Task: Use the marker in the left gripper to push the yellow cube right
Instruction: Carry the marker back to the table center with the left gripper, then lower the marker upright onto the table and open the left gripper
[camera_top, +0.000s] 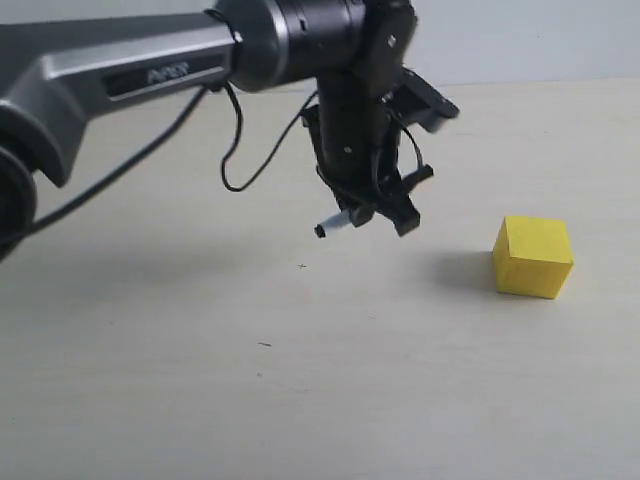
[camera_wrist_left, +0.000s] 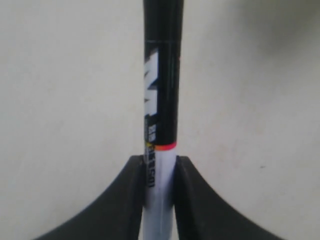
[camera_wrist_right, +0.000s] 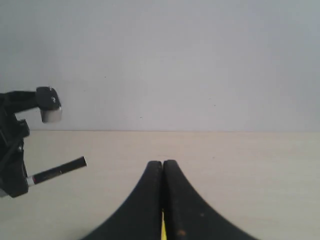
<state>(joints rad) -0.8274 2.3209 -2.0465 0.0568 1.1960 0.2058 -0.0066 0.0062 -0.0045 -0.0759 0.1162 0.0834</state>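
Observation:
The yellow cube (camera_top: 532, 257) rests on the pale table at the right of the exterior view. My left gripper (camera_top: 378, 215) hangs above the table, well to the left of the cube and not touching it. It is shut on the marker (camera_top: 333, 224), whose white end with a black tip pokes out to the left. In the left wrist view the fingers (camera_wrist_left: 129, 200) clamp the white barrel of the marker (camera_wrist_left: 161, 90), and its black half points away. My right gripper (camera_wrist_right: 162, 164) is shut, and a yellow sliver (camera_wrist_right: 162, 226) shows through its slit.
A black cable (camera_top: 232, 150) loops under the left arm. The right wrist view shows the left gripper (camera_wrist_right: 12, 150) with its grey-white attachment (camera_wrist_right: 50, 114) and the marker's black end (camera_wrist_right: 62, 170). The bare table (camera_top: 200, 380) meets a plain wall behind.

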